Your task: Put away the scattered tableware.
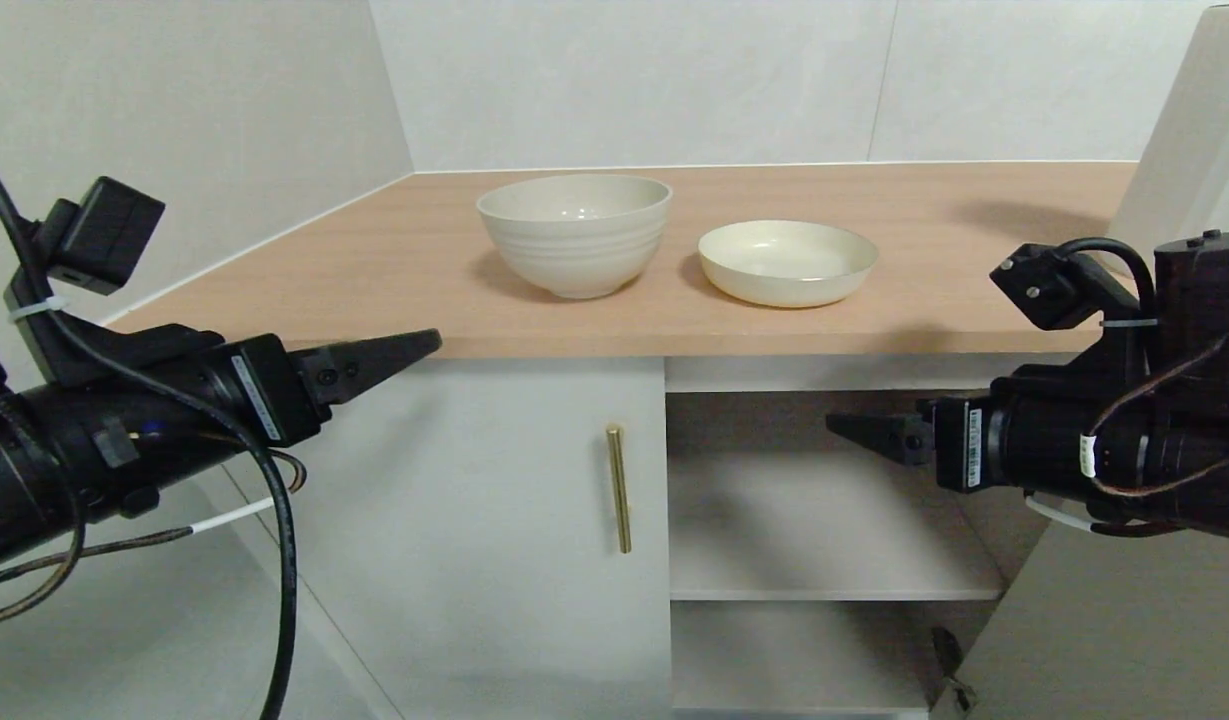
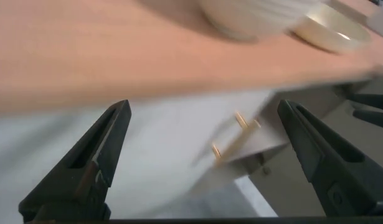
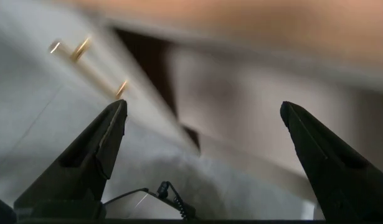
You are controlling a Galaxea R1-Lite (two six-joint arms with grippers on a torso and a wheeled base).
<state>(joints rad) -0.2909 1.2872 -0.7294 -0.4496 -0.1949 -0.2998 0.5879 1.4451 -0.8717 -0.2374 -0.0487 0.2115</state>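
A deep cream bowl (image 1: 574, 235) and a shallow cream dish (image 1: 786, 262) stand side by side on the wooden countertop (image 1: 374, 290). My left gripper (image 1: 426, 344) is held level just in front of the counter's front edge, left of and lower than the deep bowl. Its fingers (image 2: 98, 162) are spread wide with nothing between them; beyond them lie the bowl (image 2: 253, 15) and the dish (image 2: 331, 31). My right gripper (image 1: 838, 424) hovers before the open cabinet compartment (image 1: 824, 500), below the dish. It is open (image 3: 203, 118) and holds nothing.
The left cabinet door (image 1: 494, 520) is closed and has a brass handle (image 1: 619, 488). The right door (image 1: 1084, 630) hangs open toward my right arm. A white shelf (image 1: 834, 585) divides the open compartment. Walls close the counter at the back and left.
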